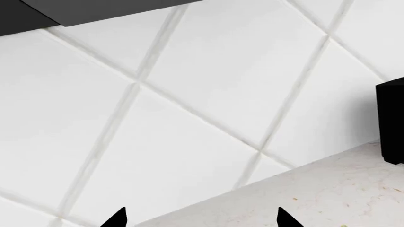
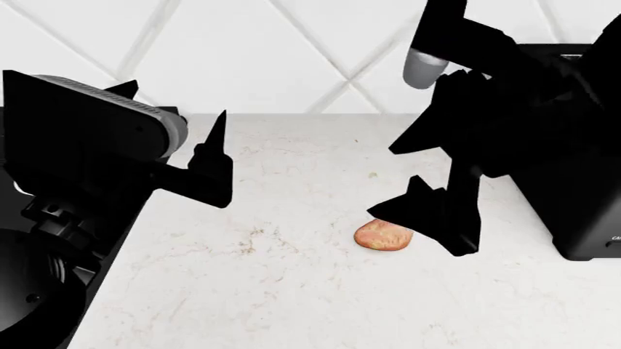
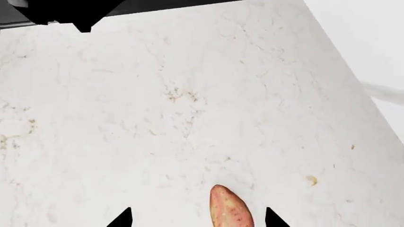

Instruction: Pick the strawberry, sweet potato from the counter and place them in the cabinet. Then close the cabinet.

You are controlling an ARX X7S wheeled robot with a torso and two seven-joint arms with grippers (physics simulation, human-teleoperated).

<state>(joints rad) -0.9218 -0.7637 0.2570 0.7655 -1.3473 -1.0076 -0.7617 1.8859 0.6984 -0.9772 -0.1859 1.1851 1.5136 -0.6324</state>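
The sweet potato (image 3: 231, 210) lies flat on the counter (image 2: 272, 291), near the middle of the head view and just beside a tall black appliance (image 2: 582, 182) on the robot's right. No strawberry appears in any view; a dark cabinet shows along the top of the left wrist view.

Right gripper (image 3: 198, 218): open, holding nothing. In its wrist view the two fingertips stand on either side of the sweet potato, which sits between them but closer to one tip than the other. In the head view the right gripper (image 2: 427, 218) hangs right over the tuber's right end; contact cannot be confirmed.

Left gripper (image 1: 202, 218): open and empty, facing the tiled wall (image 1: 189, 104) above the counter's rear edge, well clear of the work.

Step in hand, as judged: grasp of the sweet potato by the right arm.

Recommended procedure:
1. Centre the tuber between the fingertips before descending; shift the gripper sideways until both gaps look equal.
2. Close across the narrow width, not along the length.
3. Lower until the tips nearly reach the counter, so the pads meet the widest part of the tuber.
4. Close slowly; the lumpy, rounded surface is likely to roll or squirt out under an off-centre pinch.
5. Keep the arm clear of the appliance when lifting.
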